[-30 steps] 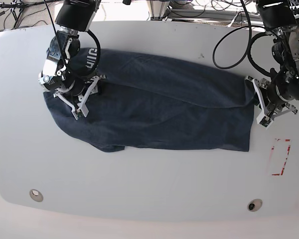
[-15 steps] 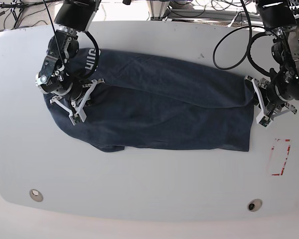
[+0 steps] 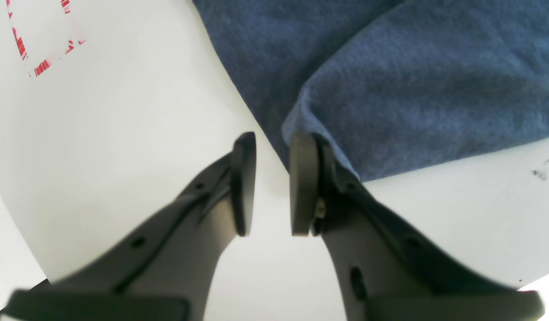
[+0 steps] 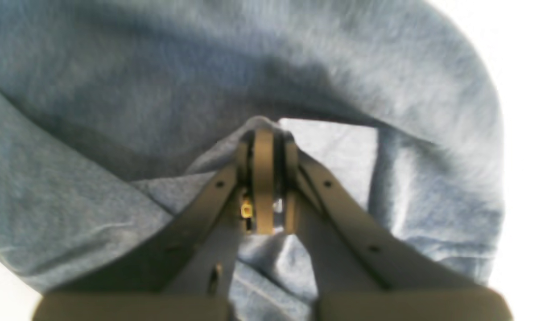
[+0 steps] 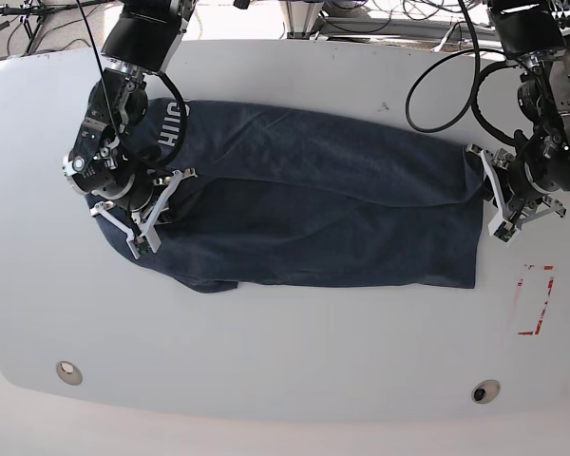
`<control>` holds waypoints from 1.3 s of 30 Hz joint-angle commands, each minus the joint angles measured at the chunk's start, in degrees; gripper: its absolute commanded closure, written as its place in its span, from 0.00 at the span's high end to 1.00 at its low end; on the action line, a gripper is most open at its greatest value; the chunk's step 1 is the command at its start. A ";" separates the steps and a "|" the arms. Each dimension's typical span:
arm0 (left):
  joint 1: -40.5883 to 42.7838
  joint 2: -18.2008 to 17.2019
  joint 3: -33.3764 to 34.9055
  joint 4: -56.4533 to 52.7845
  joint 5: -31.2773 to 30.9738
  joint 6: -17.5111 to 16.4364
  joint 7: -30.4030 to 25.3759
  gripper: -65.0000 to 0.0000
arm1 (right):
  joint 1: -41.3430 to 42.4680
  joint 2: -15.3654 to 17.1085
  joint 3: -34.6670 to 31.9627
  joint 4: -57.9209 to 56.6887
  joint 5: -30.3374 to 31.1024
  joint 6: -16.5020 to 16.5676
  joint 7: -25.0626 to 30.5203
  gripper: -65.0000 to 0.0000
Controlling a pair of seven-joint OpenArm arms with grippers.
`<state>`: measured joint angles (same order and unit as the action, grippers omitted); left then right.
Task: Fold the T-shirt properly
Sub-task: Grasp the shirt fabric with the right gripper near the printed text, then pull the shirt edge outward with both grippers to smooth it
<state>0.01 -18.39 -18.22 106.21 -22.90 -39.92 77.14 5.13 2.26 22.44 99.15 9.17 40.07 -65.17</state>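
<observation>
At frame left my right gripper pinches the dark navy heathered cotton T-shirt; my left gripper, jaws slightly parted, grips nothing

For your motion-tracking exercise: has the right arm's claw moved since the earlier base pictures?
Yes. The right claw has shifted toward the table's left edge and slightly nearer the camera, dragging the T-shirt fabric it pinches; the white lettering marks the shift.
</observation>
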 commanded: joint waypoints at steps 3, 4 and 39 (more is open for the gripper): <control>-0.76 0.50 -0.20 0.73 -0.01 -0.08 -0.44 0.17 | 2.39 0.24 0.03 0.93 0.63 -0.07 1.03 0.04; -0.67 0.68 -0.20 0.73 0.08 -0.08 -0.44 0.17 | 2.83 0.16 -0.15 0.85 0.63 -0.07 1.03 0.04; 1.26 9.03 7.54 -2.61 3.69 -0.08 -2.81 0.17 | -8.33 3.85 13.12 14.74 1.34 -0.07 -5.03 0.64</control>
<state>1.87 -9.10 -10.22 104.25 -21.26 -39.94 75.05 -2.61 5.72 35.14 112.20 9.19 39.92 -69.82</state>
